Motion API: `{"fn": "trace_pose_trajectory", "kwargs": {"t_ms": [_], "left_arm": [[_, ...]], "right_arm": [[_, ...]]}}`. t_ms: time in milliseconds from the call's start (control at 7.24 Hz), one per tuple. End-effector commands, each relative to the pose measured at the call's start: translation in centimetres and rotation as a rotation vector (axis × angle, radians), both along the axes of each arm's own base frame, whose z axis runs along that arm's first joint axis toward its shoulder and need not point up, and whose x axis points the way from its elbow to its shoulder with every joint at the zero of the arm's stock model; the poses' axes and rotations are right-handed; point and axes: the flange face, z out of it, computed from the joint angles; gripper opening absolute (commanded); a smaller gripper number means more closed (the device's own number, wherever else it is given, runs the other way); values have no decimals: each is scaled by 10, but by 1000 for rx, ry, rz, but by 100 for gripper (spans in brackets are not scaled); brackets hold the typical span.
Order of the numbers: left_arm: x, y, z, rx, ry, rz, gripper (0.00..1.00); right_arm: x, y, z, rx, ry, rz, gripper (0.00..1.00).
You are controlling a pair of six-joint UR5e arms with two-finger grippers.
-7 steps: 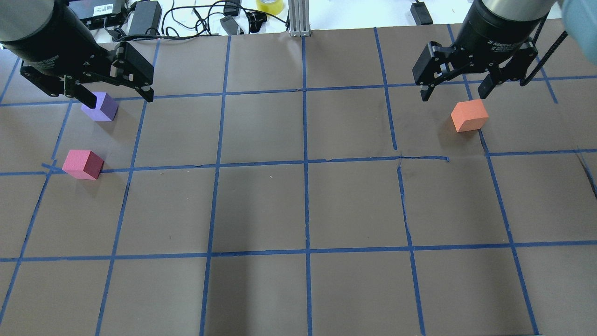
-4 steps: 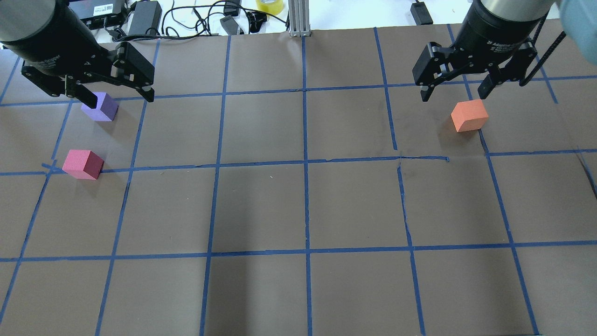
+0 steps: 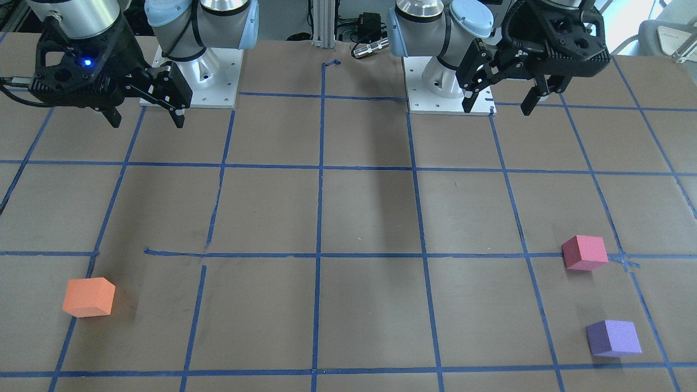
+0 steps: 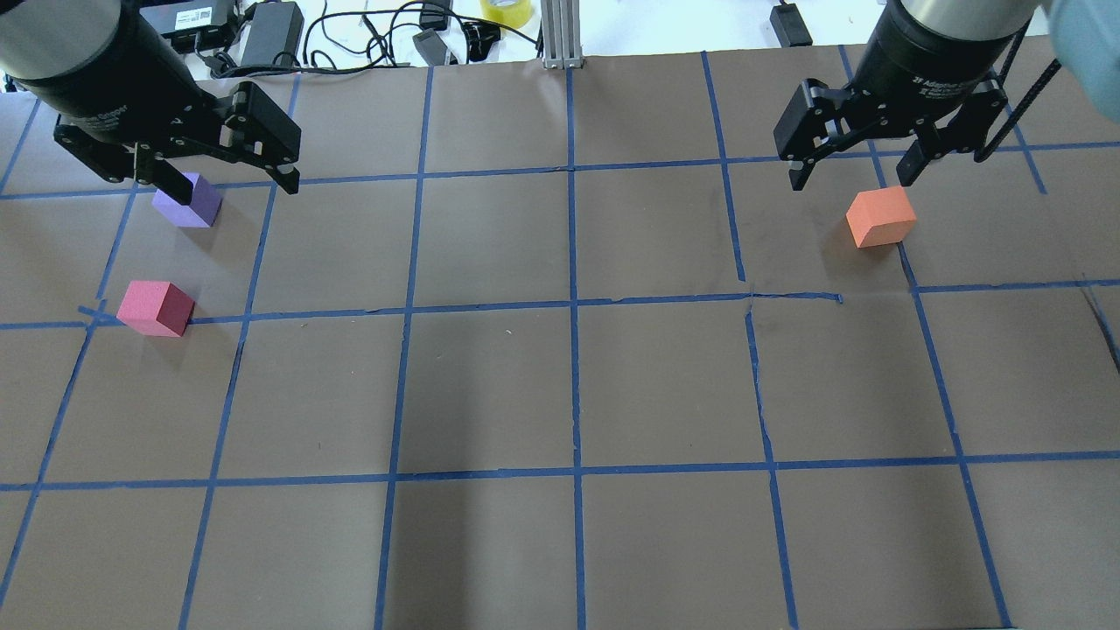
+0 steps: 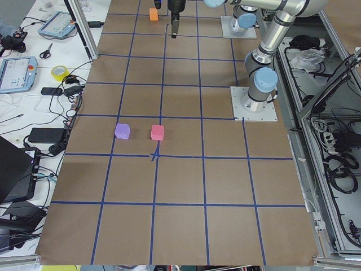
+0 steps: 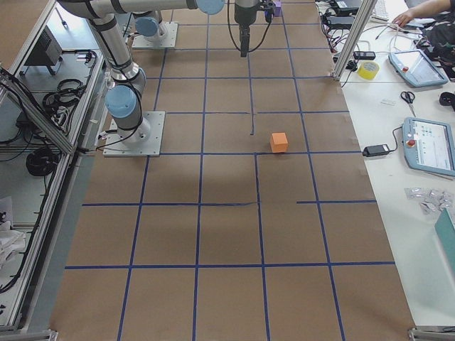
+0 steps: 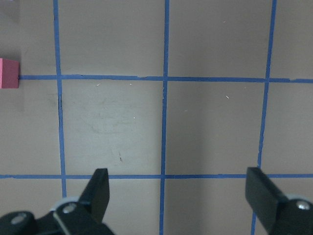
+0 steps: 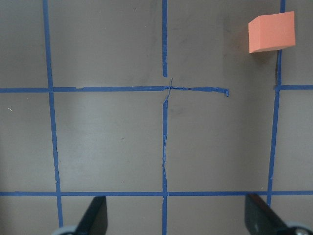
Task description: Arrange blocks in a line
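The purple block (image 4: 188,203) (image 3: 613,338) and the pinkish-red block (image 4: 156,308) (image 3: 585,252) sit apart on the table's left side. The orange block (image 4: 880,216) (image 3: 89,296) sits on the right side. My left gripper (image 4: 236,188) (image 3: 497,109) hangs open and empty high above the table. The left wrist view (image 7: 179,188) shows bare table between its fingers and the pinkish-red block (image 7: 9,73) at the edge. My right gripper (image 4: 850,179) (image 3: 147,122) is open and empty, high up. The right wrist view shows the orange block (image 8: 272,32) ahead to the right.
Brown table paper with a blue tape grid (image 4: 573,306). Cables, power adapters and a yellow tape roll (image 4: 506,10) lie beyond the far edge, beside an aluminium post (image 4: 560,35). The two arm bases (image 3: 190,81) (image 3: 446,92) stand at the robot's side.
My left gripper has shifted slightly to the right in the overhead view, still open. The right gripper and the three blocks have not moved.
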Motion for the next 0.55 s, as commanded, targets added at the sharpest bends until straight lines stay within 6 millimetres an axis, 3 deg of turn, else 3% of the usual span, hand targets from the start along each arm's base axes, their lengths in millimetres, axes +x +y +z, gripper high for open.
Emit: {"fn": "trace_pose_trajectory", "kwargs": {"t_ms": [0,414], "left_arm": [[-1,0,-1,1,0,-1,100],[-1,1,2,-7,-2,-4,100]], "right_arm": [[-1,-2,-3,5,3,-13,100],[-2,-4,-5,9,6,-2,100]]}}
